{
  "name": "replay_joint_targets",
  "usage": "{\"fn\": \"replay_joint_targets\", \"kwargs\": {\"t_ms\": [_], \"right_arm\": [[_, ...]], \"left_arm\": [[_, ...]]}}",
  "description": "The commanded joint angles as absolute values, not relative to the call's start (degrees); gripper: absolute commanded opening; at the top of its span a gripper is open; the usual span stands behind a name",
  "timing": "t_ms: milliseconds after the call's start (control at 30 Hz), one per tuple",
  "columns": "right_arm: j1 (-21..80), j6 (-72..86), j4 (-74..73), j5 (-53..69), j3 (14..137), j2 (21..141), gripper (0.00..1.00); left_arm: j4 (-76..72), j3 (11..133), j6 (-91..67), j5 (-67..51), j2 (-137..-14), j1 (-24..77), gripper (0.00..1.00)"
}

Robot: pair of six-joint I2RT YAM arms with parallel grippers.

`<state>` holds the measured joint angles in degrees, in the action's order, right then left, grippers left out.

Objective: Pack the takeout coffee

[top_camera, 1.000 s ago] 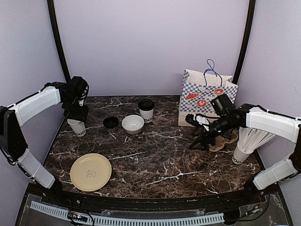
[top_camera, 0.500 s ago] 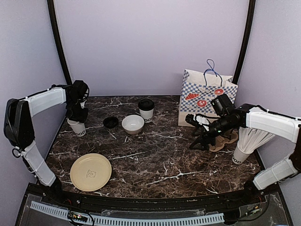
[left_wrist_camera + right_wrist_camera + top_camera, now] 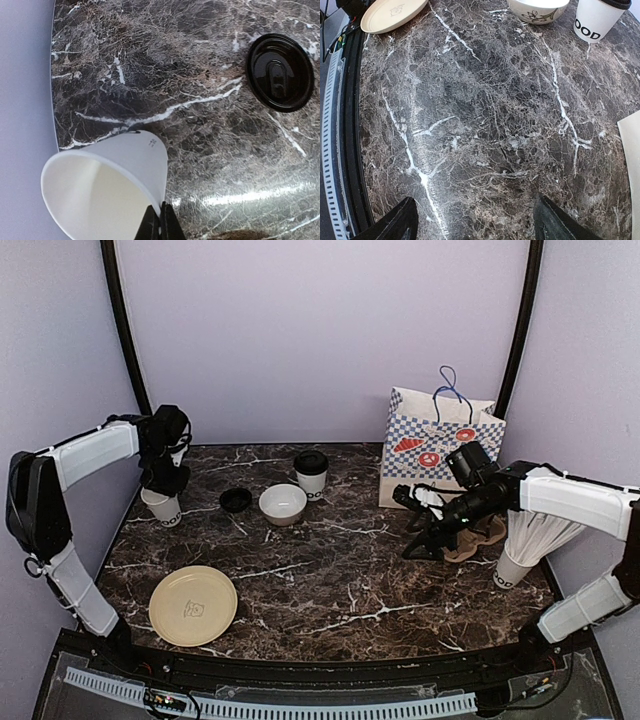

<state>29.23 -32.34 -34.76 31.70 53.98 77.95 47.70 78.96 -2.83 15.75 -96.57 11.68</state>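
Observation:
An open white paper cup (image 3: pixel 163 507) (image 3: pixel 107 192) stands at the table's far left edge. My left gripper (image 3: pixel 168 483) (image 3: pixel 161 222) is shut on its rim, one finger inside and one outside. A loose black lid (image 3: pixel 236 500) (image 3: pixel 280 71) lies on the marble to the cup's right. A second white cup capped with a black lid (image 3: pixel 311 476) (image 3: pixel 598 18) stands at the back middle. My right gripper (image 3: pixel 418 548) (image 3: pixel 476 225) hangs open over bare marble at the right, nothing between its fingers.
A white bowl (image 3: pixel 283 504) (image 3: pixel 538 9) sits between the lid and the capped cup. A checked paper bag (image 3: pixel 438 445) stands at the back right, a brown cup carrier (image 3: pixel 482 536) before it, a cup of white sticks (image 3: pixel 530 545) to the right. A yellow plate (image 3: pixel 193 605) lies front left.
My left gripper has closed on the open cup's rim. The right arm has barely moved.

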Motion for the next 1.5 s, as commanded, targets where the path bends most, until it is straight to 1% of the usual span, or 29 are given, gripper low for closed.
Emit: {"fn": "replay_joint_targets", "kwargs": {"t_ms": [0, 133, 167, 300, 500, 667, 933, 1100, 1233, 1467], "right_arm": [[28.99, -32.53, -34.88, 31.09, 53.92, 78.59, 0.8], [28.94, -32.52, -35.42, 32.57, 54.37, 78.8, 0.8], [28.93, -32.6, -35.61, 33.01, 54.5, 78.76, 0.8], [28.87, -32.35, -35.37, 32.33, 54.42, 79.15, 0.79], [28.36, -31.96, -35.35, 33.09, 54.58, 79.36, 0.79], [27.89, -31.79, -35.24, 32.88, 54.46, 79.23, 0.79], [27.77, -31.64, -34.9, 32.08, 54.33, 79.49, 0.79], [27.82, -31.65, -34.81, 32.0, 54.25, 79.5, 0.79], [27.77, -31.64, -34.96, 32.04, 54.28, 79.53, 0.79], [27.77, -31.55, -35.07, 32.39, 54.32, 79.11, 0.79]], "left_arm": [[52.81, 83.33, -1.97, 14.77, -88.79, 17.89, 0.0], [56.53, 88.42, -3.35, 12.52, -88.8, 29.53, 0.01], [57.44, 89.91, -3.23, 12.69, -89.09, 34.58, 0.01], [61.67, 95.66, -3.83, 11.71, -92.9, 46.93, 0.01], [64.52, 103.49, -4.58, 8.74, -99.72, 56.9, 0.01], [62.21, 105.19, -4.04, 4.88, -104.34, 61.09, 0.01], [60.84, 106.14, -2.95, 5.76, -110.06, 64.56, 0.02], [60.01, 105.59, -3.42, 5.41, -111.53, 65.01, 0.01], [58.4, 104.04, -3.36, 4.02, -112.0, 65.1, 0.03], [59.27, 103.47, -2.98, 8.63, -114.19, 65.13, 0.05]]}}
